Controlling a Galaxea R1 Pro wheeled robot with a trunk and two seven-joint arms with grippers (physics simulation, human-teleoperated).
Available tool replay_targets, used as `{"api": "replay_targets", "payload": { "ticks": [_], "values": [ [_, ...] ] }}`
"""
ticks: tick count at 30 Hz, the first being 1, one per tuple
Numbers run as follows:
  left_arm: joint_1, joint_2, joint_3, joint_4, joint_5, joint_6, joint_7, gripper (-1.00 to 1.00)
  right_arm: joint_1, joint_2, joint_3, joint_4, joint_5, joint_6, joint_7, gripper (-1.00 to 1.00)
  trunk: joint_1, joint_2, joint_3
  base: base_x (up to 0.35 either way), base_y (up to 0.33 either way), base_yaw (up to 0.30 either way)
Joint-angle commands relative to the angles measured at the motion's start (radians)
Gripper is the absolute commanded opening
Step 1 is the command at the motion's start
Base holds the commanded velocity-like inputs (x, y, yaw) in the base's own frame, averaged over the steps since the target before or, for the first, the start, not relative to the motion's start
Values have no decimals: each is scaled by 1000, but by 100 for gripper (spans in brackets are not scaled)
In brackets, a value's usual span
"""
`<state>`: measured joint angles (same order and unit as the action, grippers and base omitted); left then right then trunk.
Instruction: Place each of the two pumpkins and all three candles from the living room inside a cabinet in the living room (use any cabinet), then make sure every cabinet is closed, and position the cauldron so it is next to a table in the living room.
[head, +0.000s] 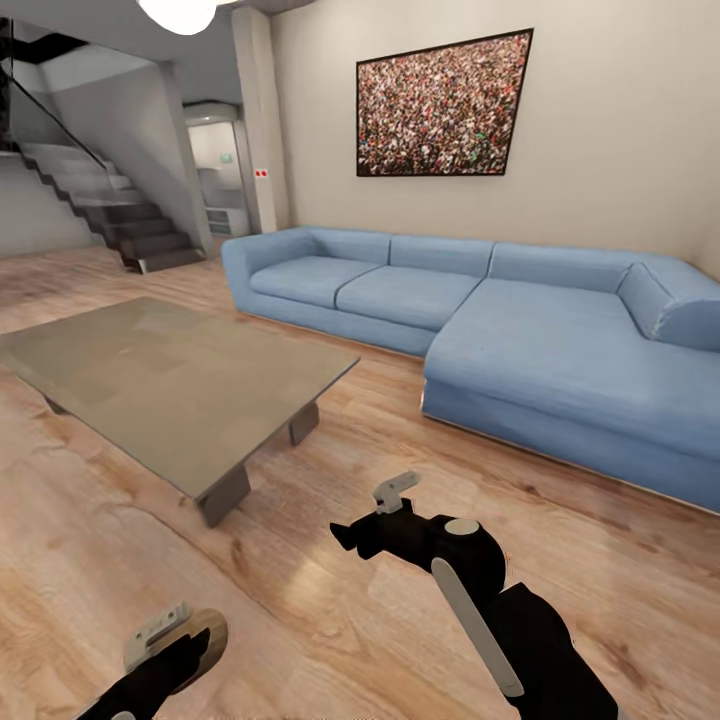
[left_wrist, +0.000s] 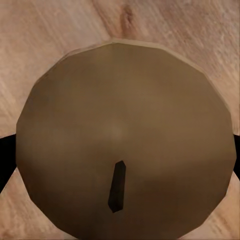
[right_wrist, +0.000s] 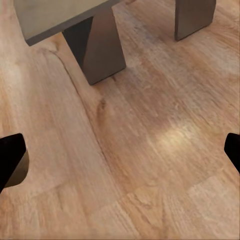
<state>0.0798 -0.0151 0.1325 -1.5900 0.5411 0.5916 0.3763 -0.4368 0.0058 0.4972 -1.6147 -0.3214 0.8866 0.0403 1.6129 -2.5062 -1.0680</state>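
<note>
A beige candle (left_wrist: 120, 90) with a dark wick fills the left wrist view, seen from its top, with black fingers (left_wrist: 5, 155) at both its sides. In the head view it is a tan disc (head: 212, 630) low over the wood floor, and my left gripper (head: 185, 648) is shut on it. My right gripper (head: 347, 537) hangs open over bare floor beside the low grey table (head: 170, 380); its fingertips (right_wrist: 10, 160) stand far apart with nothing between them. Pumpkins, cabinet and cauldron are out of view.
A long blue corner sofa (head: 520, 330) runs along the far wall under a framed picture (head: 440, 105). Stairs (head: 130, 215) rise at the back left. The table's dark legs (right_wrist: 97, 47) stand on the wood floor close ahead of the right gripper.
</note>
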Motion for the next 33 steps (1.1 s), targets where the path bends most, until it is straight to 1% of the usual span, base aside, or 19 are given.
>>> {"api": "replay_targets", "payload": {
  "ticks": [1, 5, 9, 17, 21, 27, 33],
  "values": [
    [0, 0, 1, -2, 11, 2, 7, -100, -1, 0, 0, -1, 4, 6, 4, 100, 0, 0, -1, -38, 25, 288],
    [0, 0, 3, -2, 11, 1, 8, -100, -2, 1, 0, -1, 4, 38, 4, 100, 0, 0, -1, -14, 9, 288],
    [0, -2, 7, -2, 12, 1, 11, -100, -2, 2, 0, -1, 4, 46, 4, 100, 0, 0, -1, -3, 2, 288],
    [0, -7, 25, -1, 12, 3, 13, -100, -1, 2, 0, -1, 4, 50, 4, 100, -4, 1, 30, -1, 0, 289],
    [0, -7, 28, -1, 11, 4, 13, -100, -1, 3, 3, -1, 4, 51, 4, 100, -6, 2, 46, 0, 0, 289],
    [0, -7, 28, -1, 11, 4, 13, -100, -1, 3, 19, -1, 4, 51, 4, 100, -8, 4, 69, 0, 0, 289],
    [0, -7, 29, -1, 11, 4, 13, -100, -1, 3, 23, -1, 4, 51, 4, 100, -11, 5, 92, 0, 0, 289]
  ]
}}
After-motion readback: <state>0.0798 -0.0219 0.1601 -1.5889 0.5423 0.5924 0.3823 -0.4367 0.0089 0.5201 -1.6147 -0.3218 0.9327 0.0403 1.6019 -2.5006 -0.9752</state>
